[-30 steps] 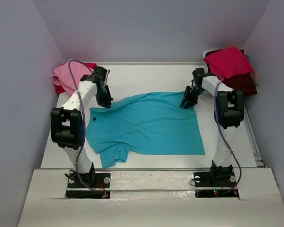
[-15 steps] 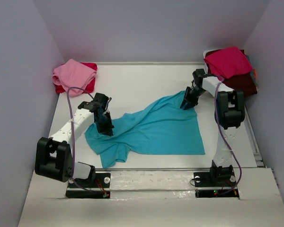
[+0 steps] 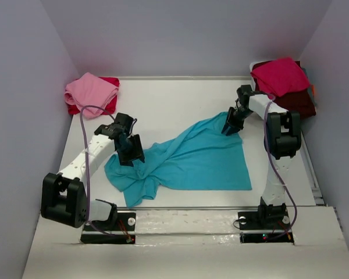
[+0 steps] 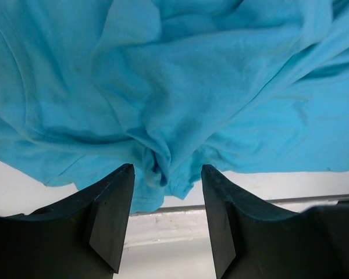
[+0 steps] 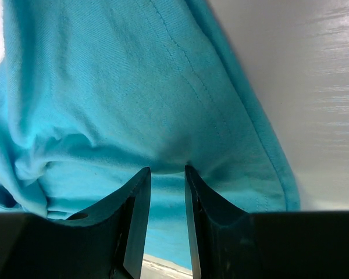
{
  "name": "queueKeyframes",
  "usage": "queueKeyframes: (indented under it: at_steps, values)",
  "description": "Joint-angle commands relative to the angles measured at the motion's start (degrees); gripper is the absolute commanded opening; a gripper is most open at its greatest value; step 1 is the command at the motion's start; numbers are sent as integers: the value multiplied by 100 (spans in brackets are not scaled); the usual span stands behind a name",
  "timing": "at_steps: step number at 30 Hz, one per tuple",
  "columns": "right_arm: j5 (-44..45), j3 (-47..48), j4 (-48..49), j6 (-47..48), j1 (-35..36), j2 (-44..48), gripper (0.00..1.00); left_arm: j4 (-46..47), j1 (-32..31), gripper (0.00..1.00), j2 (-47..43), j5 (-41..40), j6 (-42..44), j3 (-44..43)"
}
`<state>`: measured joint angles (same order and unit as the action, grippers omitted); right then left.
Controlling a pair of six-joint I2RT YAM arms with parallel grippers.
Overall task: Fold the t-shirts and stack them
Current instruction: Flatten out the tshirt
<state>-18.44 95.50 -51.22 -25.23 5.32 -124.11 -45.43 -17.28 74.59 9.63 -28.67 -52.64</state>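
The turquoise t-shirt (image 3: 198, 160) lies crumpled on the white table (image 3: 174, 99), its left side bunched into folds. My left gripper (image 3: 131, 152) hovers over that bunched left part. In the left wrist view it (image 4: 167, 168) stands open, a ridge of turquoise cloth (image 4: 192, 75) just ahead of its fingertips, not pinched. My right gripper (image 3: 231, 127) is at the shirt's far right corner. Its jaws (image 5: 166, 170) are partly open, with no cloth pinched between them.
A pink t-shirt (image 3: 92, 91) lies on a red one (image 3: 110, 106) at the back left corner. A crimson t-shirt (image 3: 279, 75) tops a dark maroon one (image 3: 298, 103) at the back right. Grey walls stand on three sides.
My left gripper dragged the shirt's far left corner toward the near side, bunching the cloth, then opened and let it go. The right gripper stayed put on its corner.
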Motion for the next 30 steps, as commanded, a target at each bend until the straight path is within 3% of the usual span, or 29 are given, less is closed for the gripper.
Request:
queueKeyframes:
  at_steps: [1,9,22,30]
  values:
    - [-2,-32,-28,89,48,388,36,192,-12,61,336,-425,19,-501]
    - [7,-76,-20,106,48,423,36,403,-12,60,1083,-910,28,-853]
    - [24,-93,-11,106,48,370,36,394,356,60,1409,-1683,247,-1213]
    - [42,-67,-28,106,48,335,36,614,471,56,1743,-1473,379,-1222]
